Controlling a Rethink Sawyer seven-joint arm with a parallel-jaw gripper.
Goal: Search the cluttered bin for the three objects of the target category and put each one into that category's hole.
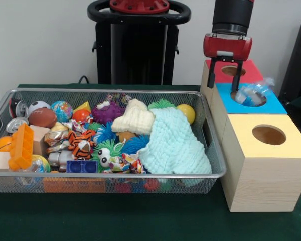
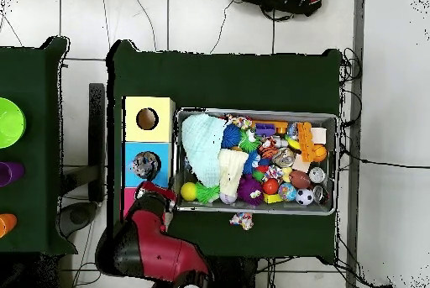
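Note:
My gripper (image 1: 224,80) hangs open over the red-topped box (image 1: 251,73), its fingers apart with nothing between them. Beside it, a crumpled clear plastic bottle (image 1: 253,93) rests in the hole of the blue-topped box (image 1: 276,106), partly sticking out. The yellow-topped box (image 1: 291,143) has an empty hole. Overhead, the gripper (image 2: 156,194) sits just below the bottle (image 2: 144,164) in the blue box. The wire mesh bin (image 1: 115,91) is full of clutter, including a crushed can (image 1: 15,124) at its left end.
The bin holds a mint cloth (image 1: 173,143), a cream cloth (image 1: 134,119), balls, spiky toys, an orange block (image 1: 21,145) and wooden blocks. A small toy (image 2: 242,220) lies outside the bin (image 2: 256,112). Coloured bowls (image 2: 8,122) stand on a second table.

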